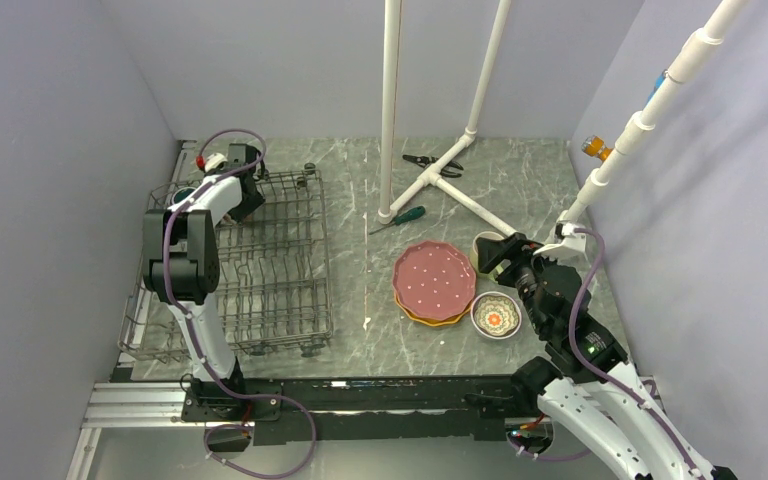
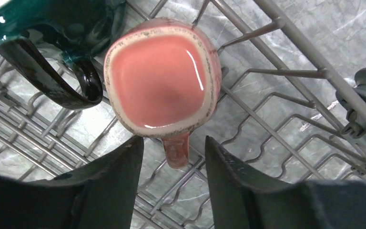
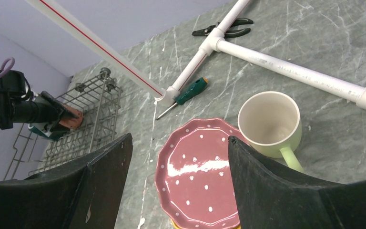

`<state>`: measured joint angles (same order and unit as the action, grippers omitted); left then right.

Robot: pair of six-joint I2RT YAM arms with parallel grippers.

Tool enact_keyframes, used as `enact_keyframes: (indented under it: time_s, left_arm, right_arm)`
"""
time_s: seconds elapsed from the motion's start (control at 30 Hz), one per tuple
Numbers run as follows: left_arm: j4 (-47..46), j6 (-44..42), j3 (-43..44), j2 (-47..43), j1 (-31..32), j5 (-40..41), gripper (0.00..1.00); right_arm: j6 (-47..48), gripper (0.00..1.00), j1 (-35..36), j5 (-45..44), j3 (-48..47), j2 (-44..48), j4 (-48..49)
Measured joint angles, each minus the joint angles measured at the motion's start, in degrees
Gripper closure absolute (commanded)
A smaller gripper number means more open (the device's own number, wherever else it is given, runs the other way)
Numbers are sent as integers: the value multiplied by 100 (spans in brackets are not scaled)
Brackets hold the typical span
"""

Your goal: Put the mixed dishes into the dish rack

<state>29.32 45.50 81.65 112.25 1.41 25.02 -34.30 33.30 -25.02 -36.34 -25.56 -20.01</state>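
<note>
The dish rack (image 1: 278, 268) stands on the left of the table. In the left wrist view a salmon mug (image 2: 161, 81) rests in its back corner beside a dark green mug (image 2: 38, 33). My left gripper (image 2: 174, 139) hangs just over the salmon mug's handle, open, with neither finger touching it. My right gripper (image 3: 178, 138) is open and empty, held high just to the right of the pink dotted plate (image 3: 200, 171), which lies on a yellow-orange plate (image 1: 428, 320). A light green mug (image 3: 270, 121) stands upright to the right of the plates. A floral bowl (image 1: 496, 316) sits near my right arm.
A white pipe frame (image 1: 390, 110) rises from the table's middle, its feet spreading to the back right. A green-handled screwdriver (image 1: 400, 217) and pliers (image 1: 430, 163) lie by it. Grey walls close in the left, back and right sides.
</note>
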Motion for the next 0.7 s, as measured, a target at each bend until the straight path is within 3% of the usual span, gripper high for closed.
enact_keyframes:
  time_s: [0.1, 0.23, 0.47, 0.7]
  left_arm:
    - [17, -13, 0, 0, 0, -17, 14]
    - [92, -22, 2, -2, -11, -31, 1]
    - [442, -33, 4, -568, -26, -420, 1]
    - [323, -289, -92, -2428, -37, -1292, 1]
  right_arm:
    - [-39, 25, 0, 2, 0, -11, 11]
    - [-79, 25, 0, 4, 0, -74, 24]
    - [-232, 25, 0, 22, 0, -251, 74]
    - [-614, 18, 0, 304, 0, -780, -24]
